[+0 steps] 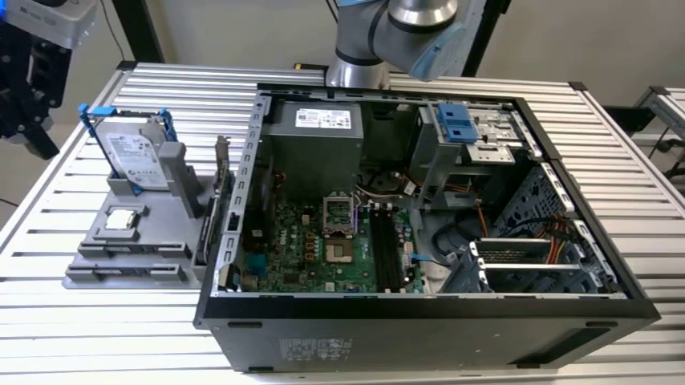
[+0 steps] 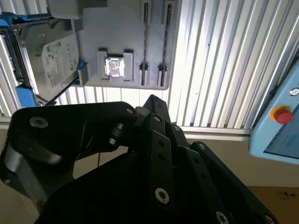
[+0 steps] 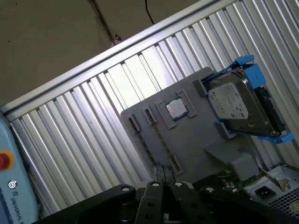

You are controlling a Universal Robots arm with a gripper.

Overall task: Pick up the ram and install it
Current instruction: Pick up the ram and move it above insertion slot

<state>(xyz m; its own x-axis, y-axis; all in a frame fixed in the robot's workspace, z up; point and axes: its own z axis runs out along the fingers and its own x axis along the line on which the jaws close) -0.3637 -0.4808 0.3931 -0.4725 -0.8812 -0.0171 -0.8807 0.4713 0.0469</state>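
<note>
The black gripper [image 3: 162, 173] has its jaws closed. Its two thin fingers [image 3: 157, 175] lie against each other and nothing is held between them. In the second wrist view its dark linkages come together to one narrow tip [image 2: 154, 100].

Below the tip lies a flat grey plastic holder tray [image 3: 187, 140]. The ram [image 3: 158, 145], as far as I can tell, is the thin dark strip that stands on its edge in one of the tray's long narrow slots, between small clips. It is too thin for me to be sure.

Just beside these slots a small square silver processor chip [image 3: 176, 108] sits in its own pocket. At the far end of the tray a silver hard drive in a blue-trimmed frame [image 3: 238, 105] stands tilted.

The tray rests on a slatted aluminium table [image 3: 84, 140]. In the exterior view the gripper [image 1: 41, 144] hangs high at the exterior view's left, well apart from the tray [image 1: 128, 277].

On the exterior view's right of the tray stands an open black computer case [image 1: 428, 309]. Inside it are a green motherboard [image 1: 310, 249] and long black slots [image 1: 391, 249]. I cannot tell if anything sits in them.

Beyond the table edge, a light blue box with a red button [image 2: 280, 116] shows in the second wrist view.
</note>
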